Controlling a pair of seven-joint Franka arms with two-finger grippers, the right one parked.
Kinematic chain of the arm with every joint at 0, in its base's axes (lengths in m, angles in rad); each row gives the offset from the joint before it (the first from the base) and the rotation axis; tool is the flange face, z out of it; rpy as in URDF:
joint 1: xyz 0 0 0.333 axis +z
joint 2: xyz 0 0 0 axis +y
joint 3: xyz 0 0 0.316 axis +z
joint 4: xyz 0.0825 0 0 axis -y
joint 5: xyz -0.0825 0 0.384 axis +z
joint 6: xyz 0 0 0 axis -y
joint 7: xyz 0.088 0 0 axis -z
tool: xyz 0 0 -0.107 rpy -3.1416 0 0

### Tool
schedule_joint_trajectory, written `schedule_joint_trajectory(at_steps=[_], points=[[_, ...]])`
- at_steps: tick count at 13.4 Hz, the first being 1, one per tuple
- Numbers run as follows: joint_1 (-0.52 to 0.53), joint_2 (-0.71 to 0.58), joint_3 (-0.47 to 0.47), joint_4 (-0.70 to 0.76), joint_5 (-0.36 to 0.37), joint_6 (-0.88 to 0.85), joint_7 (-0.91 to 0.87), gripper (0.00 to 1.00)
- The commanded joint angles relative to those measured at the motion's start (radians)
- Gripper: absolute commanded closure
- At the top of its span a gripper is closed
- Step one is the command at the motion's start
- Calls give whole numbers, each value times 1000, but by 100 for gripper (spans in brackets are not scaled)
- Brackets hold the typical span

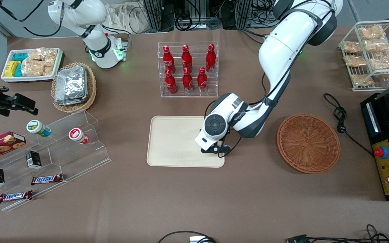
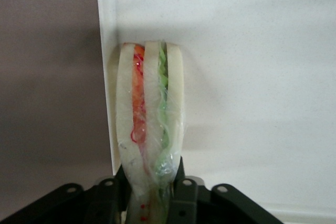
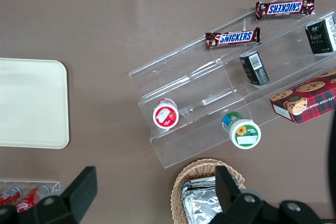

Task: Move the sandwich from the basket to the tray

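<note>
My left gripper (image 1: 216,148) hangs low over the cream tray (image 1: 174,141), at the tray's edge toward the working arm's end. It is shut on the sandwich (image 2: 149,114), a clear-wrapped wedge of white bread with orange and green filling. The black fingers (image 2: 178,179) pinch its narrow end. The wedge stands on edge above the tray (image 2: 252,77), close to the tray's rim, and I cannot tell whether it touches. In the front view the wrist hides the sandwich. The reddish-brown wicker basket (image 1: 308,142) sits beside the tray toward the working arm's end, with nothing in it.
A clear rack of red bottles (image 1: 188,69) stands farther from the front camera than the tray. A tan wicker basket of foil packets (image 1: 74,87) and an acrylic snack stand (image 1: 56,152) lie toward the parked arm's end. A black control box (image 1: 388,148) and cable (image 1: 341,118) flank the basket.
</note>
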Motion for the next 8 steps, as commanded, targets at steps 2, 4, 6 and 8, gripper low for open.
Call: schedule_joint_trajectory(at_steps=[2, 4, 6, 8], points=[[-4, -46, 11, 24, 16, -28, 0, 0], [3, -106, 35, 20, 24, -70, 0, 0], [5, -189, 63, 9, 32, -204, 8, 0], [56, -291, 74, -63, 20, -226, 10, 0]])
